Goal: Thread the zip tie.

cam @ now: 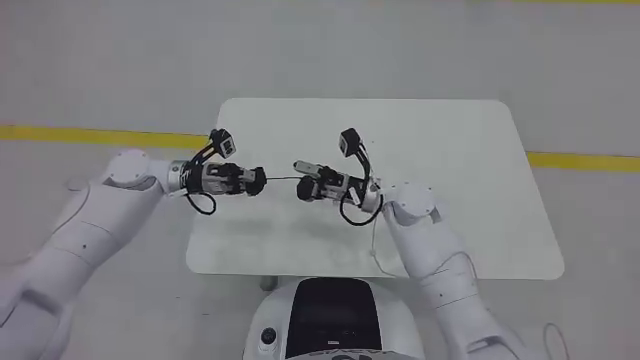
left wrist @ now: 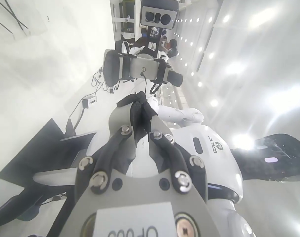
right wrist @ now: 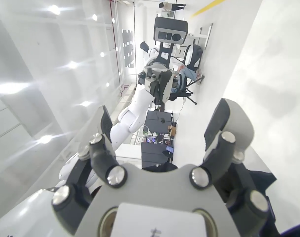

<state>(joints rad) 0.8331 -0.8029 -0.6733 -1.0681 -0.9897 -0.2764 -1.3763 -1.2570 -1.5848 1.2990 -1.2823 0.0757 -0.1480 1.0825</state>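
Left gripper (cam: 262, 180), fingers pressed together on 1 end of the zip tie (cam: 282, 178), which spans above the table (cam: 450, 160) toward the facing right gripper (cam: 301, 181), whose 2 fingers (right wrist: 219, 117) stand spread apart.

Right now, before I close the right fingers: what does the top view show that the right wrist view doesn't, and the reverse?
Top view adds: the zip tie, a thin dark line running from the left gripper toward the right gripper, above the white table. Whether its tip reaches the right gripper, I cannot tell.
Right wrist view adds: the right gripper's fingers spread wide open, with nothing visible between them.
Shared: the left gripper pointing straight at the right one.
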